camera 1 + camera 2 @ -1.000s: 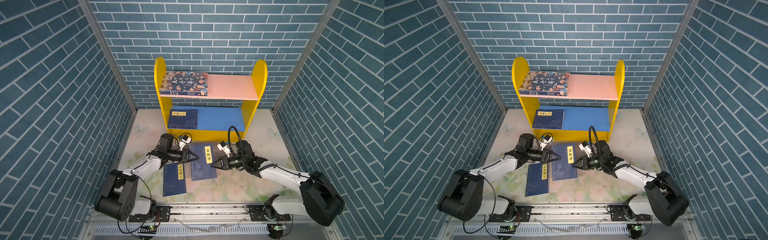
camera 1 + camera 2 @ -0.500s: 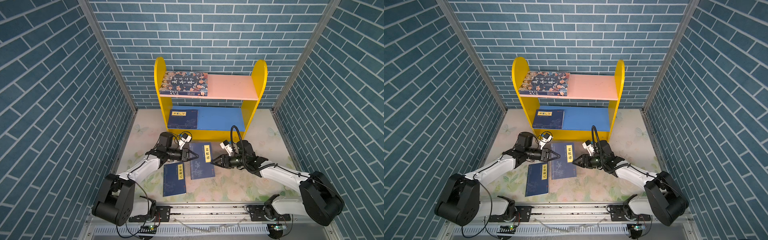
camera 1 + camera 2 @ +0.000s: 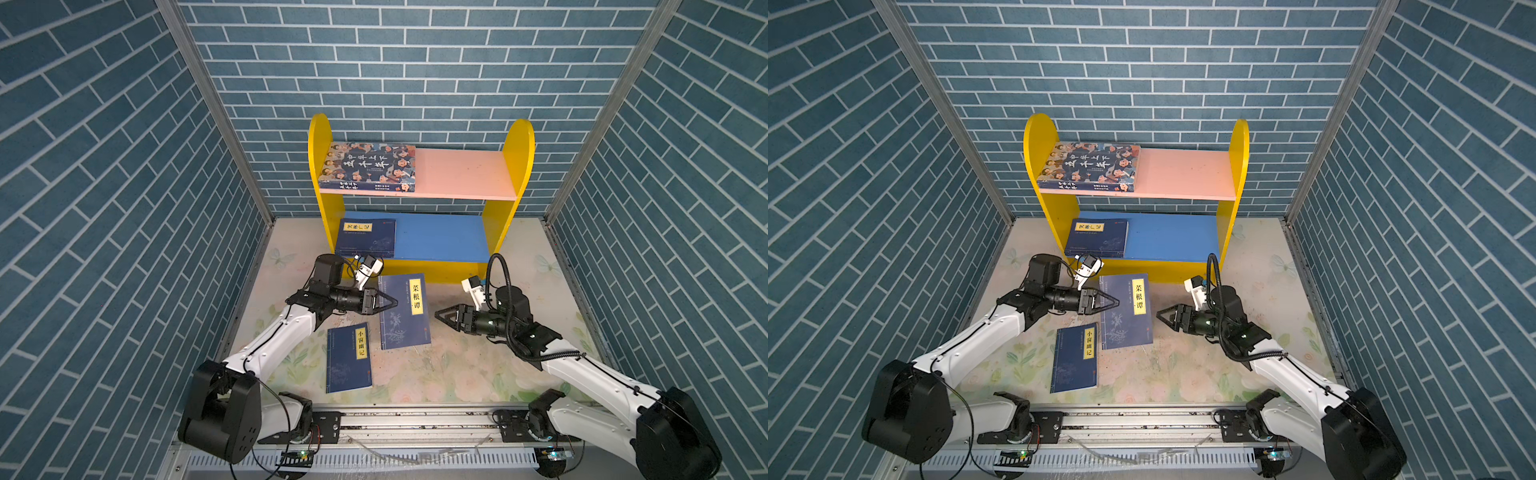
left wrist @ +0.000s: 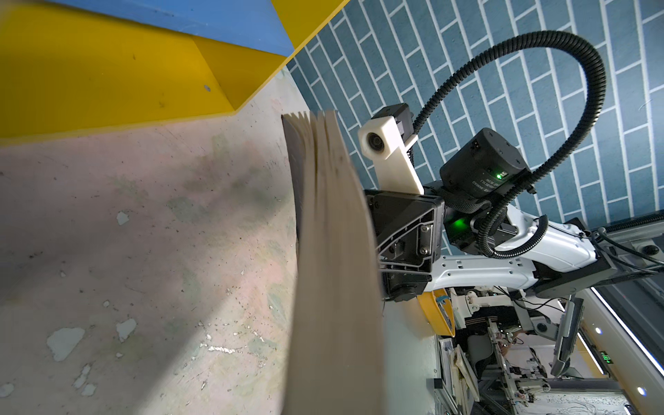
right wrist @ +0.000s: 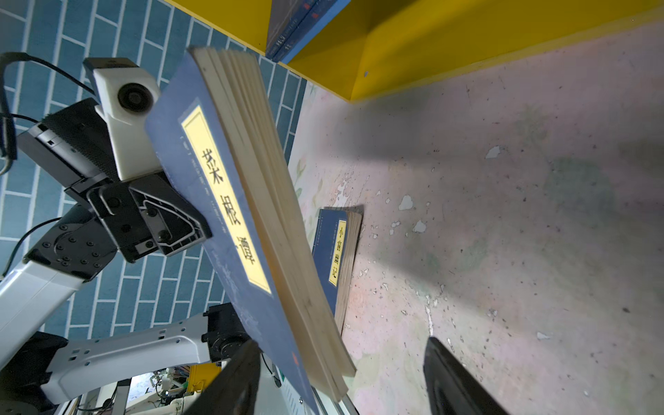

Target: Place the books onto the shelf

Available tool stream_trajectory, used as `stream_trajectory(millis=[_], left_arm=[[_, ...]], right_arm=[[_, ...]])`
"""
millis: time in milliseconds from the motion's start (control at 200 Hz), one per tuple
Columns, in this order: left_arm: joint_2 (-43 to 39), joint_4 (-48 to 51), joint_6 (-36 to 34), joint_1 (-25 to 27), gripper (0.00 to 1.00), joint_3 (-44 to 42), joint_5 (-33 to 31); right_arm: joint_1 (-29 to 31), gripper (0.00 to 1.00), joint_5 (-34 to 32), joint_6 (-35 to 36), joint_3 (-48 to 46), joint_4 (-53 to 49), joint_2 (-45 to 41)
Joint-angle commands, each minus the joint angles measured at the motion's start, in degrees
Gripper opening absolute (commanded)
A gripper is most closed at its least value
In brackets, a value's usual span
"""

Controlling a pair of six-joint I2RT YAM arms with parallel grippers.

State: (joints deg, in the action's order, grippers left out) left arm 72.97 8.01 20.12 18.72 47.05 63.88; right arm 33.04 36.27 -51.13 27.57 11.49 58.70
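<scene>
Lying flat on the table [image 3: 457, 374] nearest the front, left of centre, is one navy book [image 3: 348, 357] with its yellow label up. Just beyond it, the left gripper [image 3: 390, 300] is clamped on the left edge of a second navy book [image 3: 405, 316]. The right wrist view shows this book lifted and tilted off the table, its pages fanning slightly. To its right, the right gripper [image 3: 441, 316] points at that book's free edge from just beside it, with its fingers [image 5: 454, 377] spread wide and holding nothing. Farther back stands the shelf [image 3: 519, 166]. A third navy book [image 3: 365, 237] lies at the left end of its blue lower board [image 3: 440, 239]. The big cartoon-faced book [image 3: 368, 166] lies at the left end of its pink upper board [image 3: 461, 172].
</scene>
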Motion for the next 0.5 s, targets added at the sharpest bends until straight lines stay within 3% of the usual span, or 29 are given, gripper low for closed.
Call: stream_trajectory(millis=[0, 180, 350, 495], left_arm=[[-0.1, 4.8, -5.3, -0.2, 0.00, 4.5, 1.0], [1.6, 8.4, -7.0, -0.3, 0.00, 8.1, 0.7], [0.6, -2.2, 4.1, -0.6, 0.00, 6.3, -1.9], [-0.1, -14.2, 17.9, -3.3, 0.00, 3.7, -4.4]], right_arm=[[-0.1, 0.75, -1.7, -4.7, -1.5, 3.6, -3.4], [-0.2, 0.82, -1.2, -11.9, -6.3, 15.4, -5.2], [0.0, 0.83, -0.4, -16.5, -8.2, 23.9, -4.7], [0.5, 0.86, -0.2, -18.7, -7.9, 29.0, -2.6]])
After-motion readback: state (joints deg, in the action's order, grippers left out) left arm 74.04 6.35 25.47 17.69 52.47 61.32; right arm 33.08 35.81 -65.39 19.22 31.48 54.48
